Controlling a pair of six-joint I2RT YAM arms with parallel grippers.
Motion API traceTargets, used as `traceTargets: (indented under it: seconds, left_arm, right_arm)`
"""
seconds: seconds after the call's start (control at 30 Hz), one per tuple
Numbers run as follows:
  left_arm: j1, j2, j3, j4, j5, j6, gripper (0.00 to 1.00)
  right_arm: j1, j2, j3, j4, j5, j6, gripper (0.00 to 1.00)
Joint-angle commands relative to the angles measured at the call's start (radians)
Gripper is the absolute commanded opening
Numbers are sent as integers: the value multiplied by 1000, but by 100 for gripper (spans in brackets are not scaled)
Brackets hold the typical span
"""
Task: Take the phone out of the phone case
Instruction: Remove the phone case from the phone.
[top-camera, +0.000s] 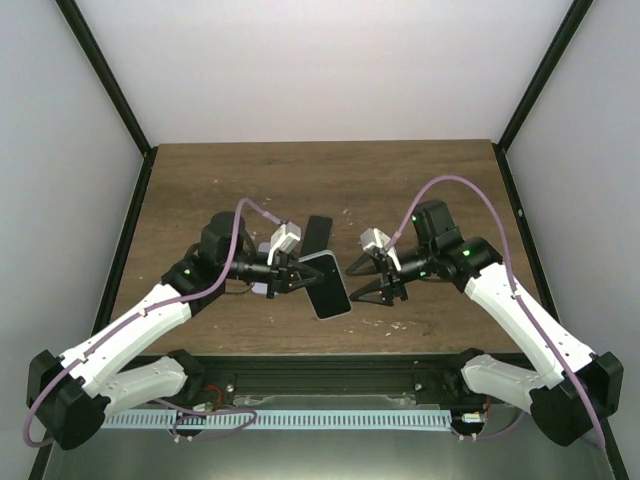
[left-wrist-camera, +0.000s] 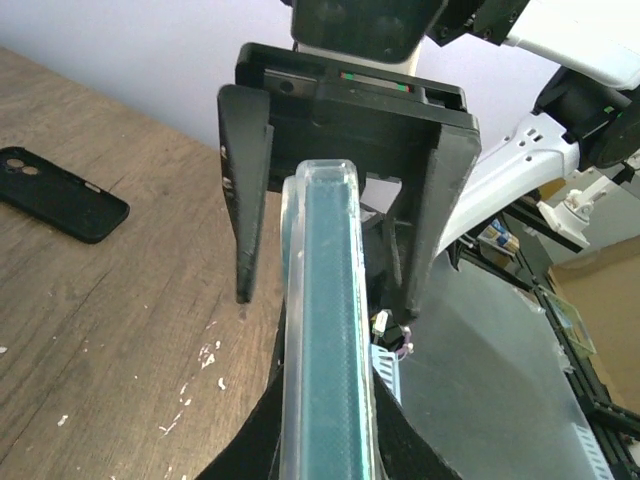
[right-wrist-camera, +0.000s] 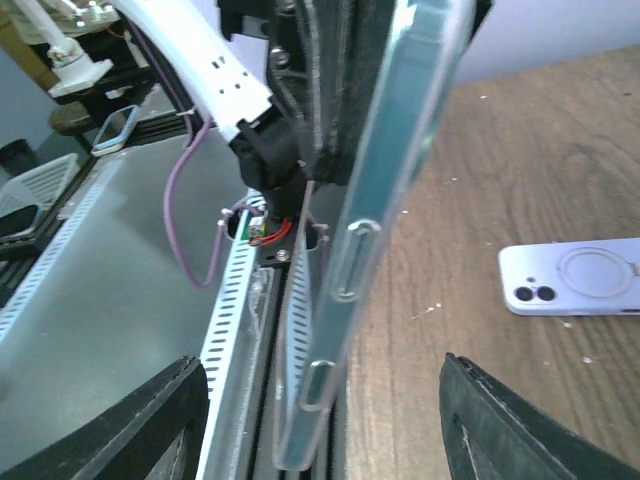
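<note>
A phone in a clear case (top-camera: 328, 285) is held edge-on above the table's near middle, teal edge up in the left wrist view (left-wrist-camera: 328, 300). My left gripper (top-camera: 290, 272) is shut on its left end, black pads pressed on both faces (left-wrist-camera: 325, 420). My right gripper (top-camera: 365, 280) faces it from the right and stands open. In the right wrist view the phone's (right-wrist-camera: 385, 190) free end, with its clear side-button bumps, hangs between my right gripper's (right-wrist-camera: 330, 420) wide-spread fingertips, with gaps on both sides. The right fingers (left-wrist-camera: 247, 190) flank the phone's far end.
A black phone case (top-camera: 317, 234) lies flat on the wood behind the held phone, camera cut-out showing (left-wrist-camera: 60, 193). A pale lavender case with a ring (right-wrist-camera: 575, 277) lies beside it. A slotted metal rail (top-camera: 330, 418) runs along the near edge.
</note>
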Motion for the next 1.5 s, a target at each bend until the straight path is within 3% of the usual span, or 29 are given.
traceTargets:
  seconds: [0.0, 0.17, 0.5, 0.6, 0.67, 0.73, 1.0, 1.2, 1.4, 1.47]
  left_arm:
    - [1, -43, -5, 82, 22, 18, 0]
    - [1, -59, -23, 113, 16, 17, 0]
    - [3, -77, -32, 112, -28, 16, 0]
    - [4, -82, -25, 80, -46, 29, 14]
    - [4, -80, -19, 56, -47, 44, 27]
    - [4, -83, -9, 32, -48, 63, 32]
    - [3, -79, -6, 4, -20, 93, 32]
    - [4, -69, -8, 11, -12, 92, 23]
    - [4, -75, -2, -4, -32, 100, 3]
    - [4, -80, -2, -10, -53, 100, 0]
  right_arm:
    - [35, -12, 17, -39, -66, -42, 65]
    - [50, 7, -23, 38, -24, 28, 59]
    - [97, 94, 63, -13, 0, -21, 14]
    - [97, 98, 92, -46, 21, -38, 7]
    - [97, 100, 112, -71, 39, -52, 6]
    - [97, 105, 130, -90, 56, -62, 5]
    - [97, 111, 150, -93, 62, -34, 4]
    - [97, 148, 170, -109, 28, -7, 4]
    - [97, 161, 176, -103, 12, 3, 4]
    - [97, 157, 175, -103, 12, 3, 4]
